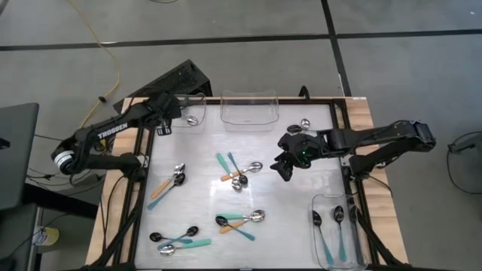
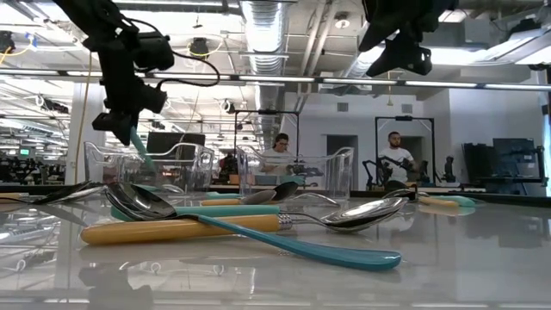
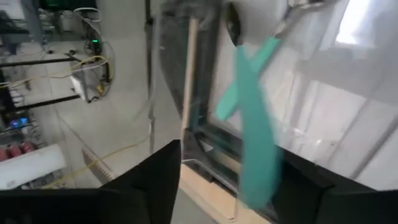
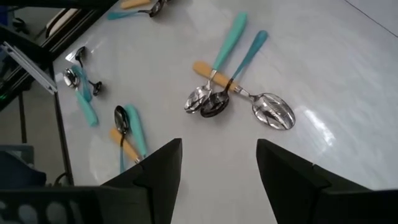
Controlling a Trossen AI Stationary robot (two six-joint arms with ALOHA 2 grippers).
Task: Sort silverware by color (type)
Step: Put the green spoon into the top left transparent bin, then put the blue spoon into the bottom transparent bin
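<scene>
Several spoons with teal or orange handles lie in clusters on the white table: one at the middle (image 1: 237, 173), one nearer (image 1: 241, 220), one at the left (image 1: 169, 184) and one at the near left (image 1: 177, 237). My left gripper (image 1: 166, 124) is up at the left side of the far-left clear bin (image 1: 188, 105), its fingers apart. A blurred teal-handled spoon (image 3: 255, 137) shows between them, and its handle sticks out below the gripper in the low view (image 2: 140, 146). My right gripper (image 1: 286, 164) is open and empty, above the table right of the middle cluster (image 4: 230, 93). My left gripper has its fingers on either side of the teal handle (image 3: 258, 168), which points down and slants below them. The handle is much narrower than the gap, and I cannot tell whether either finger touches it.
The far-left bin holds a silver spoon (image 1: 192, 120). A second clear bin (image 1: 248, 109) stands at the far middle. A third (image 1: 335, 233) at the near right holds three black-bowled spoons. One silver spoon (image 1: 305, 124) lies at the far right. People sit in the room behind.
</scene>
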